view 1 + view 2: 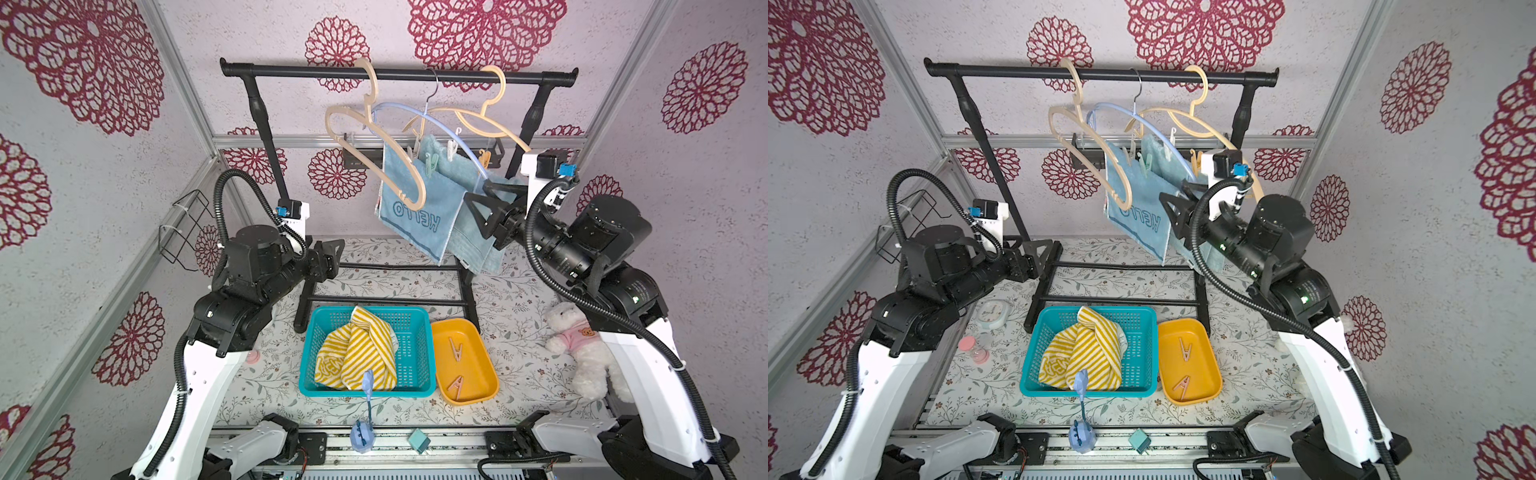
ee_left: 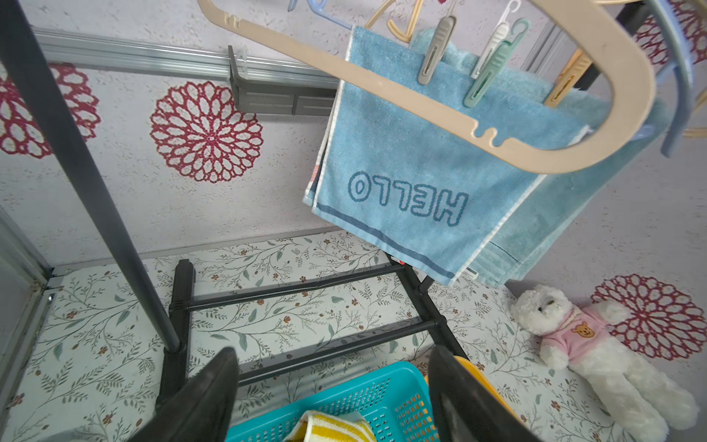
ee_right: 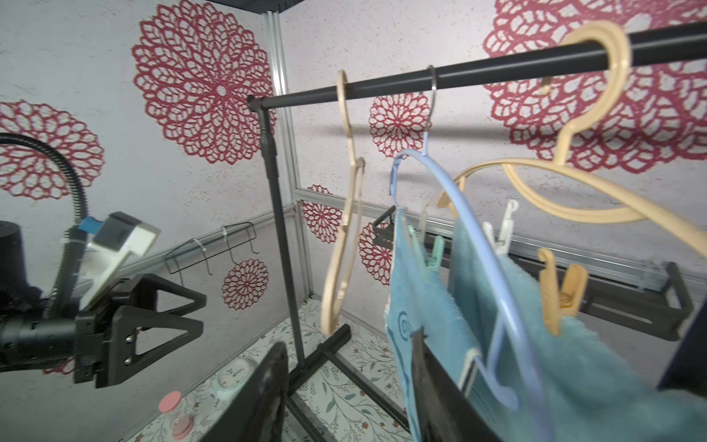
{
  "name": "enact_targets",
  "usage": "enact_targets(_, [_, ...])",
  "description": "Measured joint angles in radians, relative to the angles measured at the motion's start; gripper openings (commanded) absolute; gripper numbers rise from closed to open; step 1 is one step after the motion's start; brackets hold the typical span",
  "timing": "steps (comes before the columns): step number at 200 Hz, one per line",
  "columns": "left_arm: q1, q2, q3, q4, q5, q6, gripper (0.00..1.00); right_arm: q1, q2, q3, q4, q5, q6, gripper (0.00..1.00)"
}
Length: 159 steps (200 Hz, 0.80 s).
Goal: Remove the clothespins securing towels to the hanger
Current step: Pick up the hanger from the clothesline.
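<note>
We see two blue towels hanging up high, in the upper middle of both top views. The HELLO towel (image 1: 419,208) is in front, and the plain blue towel (image 1: 478,249) hangs just behind it. Four clothespins pinch along their top edges: a grey-beige pin (image 2: 434,51), a mint green pin (image 2: 493,65), a white pin (image 2: 499,32) and an orange-yellow pin (image 3: 558,291). The towels hang among two beige hangers (image 1: 353,137) and a blue hanger (image 1: 449,129) on the black rail (image 1: 399,75) (we cannot tell for sure which hanger each pin grabs).

The right pincer (image 1: 476,190) is up by the towels, a bit right of the middle in the top views. Its jaws are apart and hold nothing. Low in the right wrist view, one finger (image 3: 436,382) lies right against the side edge of the HELLO towel.

The left pincer (image 2: 333,352) sits lower, left of the middle in the top views, well apart from the towels. Its jaws are wide apart and empty.

On the table (image 1: 519,299), in the lower middle, a teal basket (image 1: 415,353) holds the striped towel (image 1: 357,353). Just to its right is a yellow tray (image 1: 478,374) with two pink pins (image 1: 456,348) lying loose in it. A white toy bear (image 1: 582,349) lies at the right.
</note>
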Motion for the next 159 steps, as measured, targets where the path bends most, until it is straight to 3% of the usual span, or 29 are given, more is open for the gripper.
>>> enact_targets(55, [-0.006,0.058,0.092,0.002,-0.002,0.015,0.84,-0.176,0.137,0.077,-0.020,-0.154,0.028,0.52])
enact_targets(111, [-0.008,0.091,0.125,0.037,0.049,0.024,0.84,-0.196,0.257,0.177,-0.039,-0.227,0.034,0.52])
enact_targets(159, [-0.008,0.080,0.095,0.063,0.066,0.036,0.84,-0.197,0.290,0.235,-0.043,-0.262,0.034,0.44])
